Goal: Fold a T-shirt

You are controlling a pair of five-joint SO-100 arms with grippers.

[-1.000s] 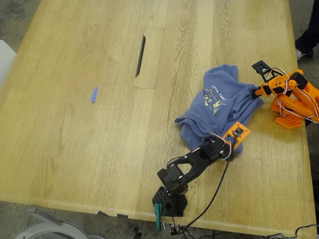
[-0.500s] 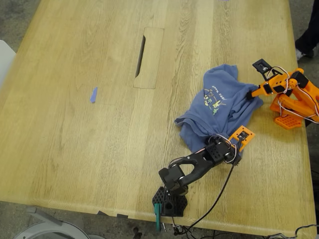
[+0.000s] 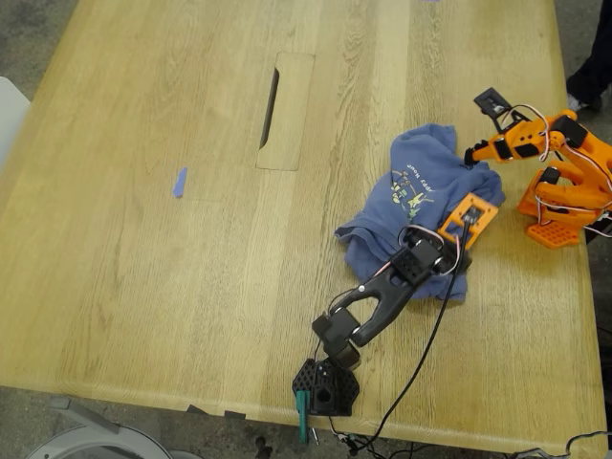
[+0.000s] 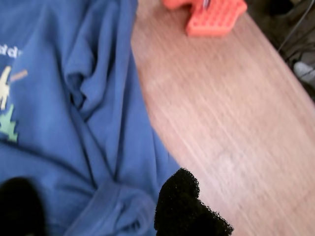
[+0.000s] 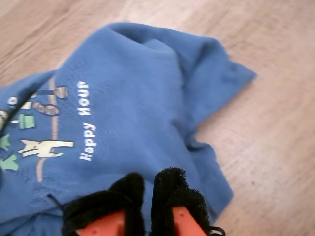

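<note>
A broad wooden bench point(image 3: 172, 287) carries the T-shirt point(image 3: 421, 206), bunched toward the exterior view's right; soft, light, floppy cotton (best pinched at a hem); my first gripper point(image 4: 93, 209) spread over cloth; my second gripper point(image 5: 145, 189) pressed together.

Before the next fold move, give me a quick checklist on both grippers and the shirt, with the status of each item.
1. T-shirt flat enough to fold: not ok, it lies bunched and creased.
2. My first gripper holding cloth: cannot tell, the fingers sit apart with fabric between them.
3. My second gripper holding cloth: cannot tell, the pads are nearly together at the shirt.
4. Shirt fully on the table: ok.
5. Print facing up: ok.
6. The two arms apart: ok in the exterior view.
</note>
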